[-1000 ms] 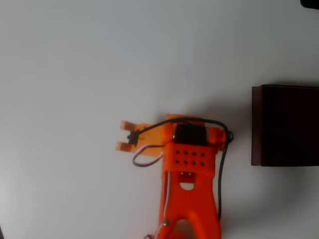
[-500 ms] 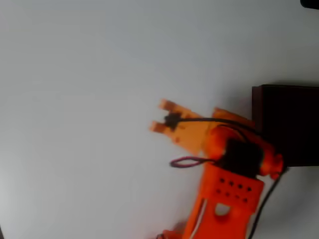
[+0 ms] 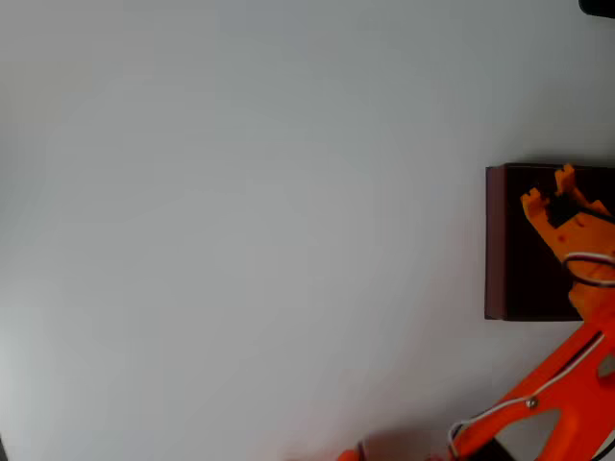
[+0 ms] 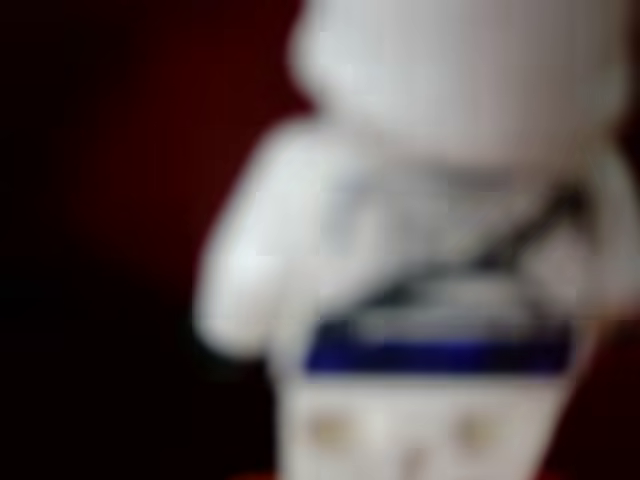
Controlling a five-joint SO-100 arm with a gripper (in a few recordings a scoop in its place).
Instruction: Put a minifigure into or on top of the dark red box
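Observation:
The minifigure (image 4: 430, 250) shows very close and blurred in the wrist view: white head, whitish body, a dark blue band at the waist, with dark red and black behind it. In the overhead view my orange gripper (image 3: 549, 187) hangs over the upper part of the dark red box (image 3: 494, 240) at the right edge, its fingers (image 3: 530, 202) pointing up and left. The gripper appears shut on the minifigure. From overhead the figure itself cannot be made out between the fingers.
The box stands on a plain white table (image 3: 240, 240) and runs off the picture's right edge. My orange arm (image 3: 538, 399) comes in from the bottom right corner. A small dark object (image 3: 598, 6) sits at the top right corner.
The arm has swung from the middle of the table to the right. The gripper, over bare table a second ago, now hangs over the box.

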